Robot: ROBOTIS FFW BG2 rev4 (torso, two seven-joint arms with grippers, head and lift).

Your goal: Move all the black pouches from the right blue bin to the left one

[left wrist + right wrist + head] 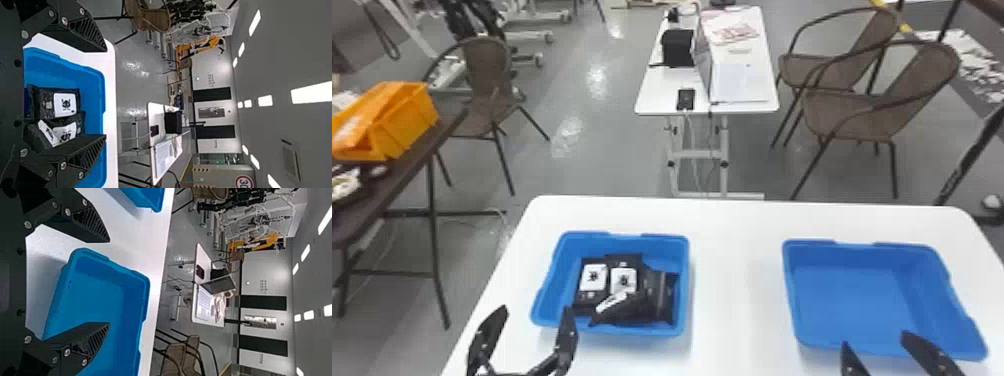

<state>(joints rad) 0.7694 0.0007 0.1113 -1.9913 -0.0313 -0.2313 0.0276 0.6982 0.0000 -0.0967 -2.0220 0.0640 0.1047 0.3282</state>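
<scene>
Worktop (737, 225): white; room: grey floor (582, 165), chairs (877, 100) | Left jaws (526, 332): spread, empty | Right jaws (882, 347): parted, empty

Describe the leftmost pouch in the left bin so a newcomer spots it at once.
On the white table, find the left blue bin. The black pouch lies leftmost inside. Its white label shows whole; the neighbouring pouch just right of it has its label partly covered by the pouch in front.
</scene>
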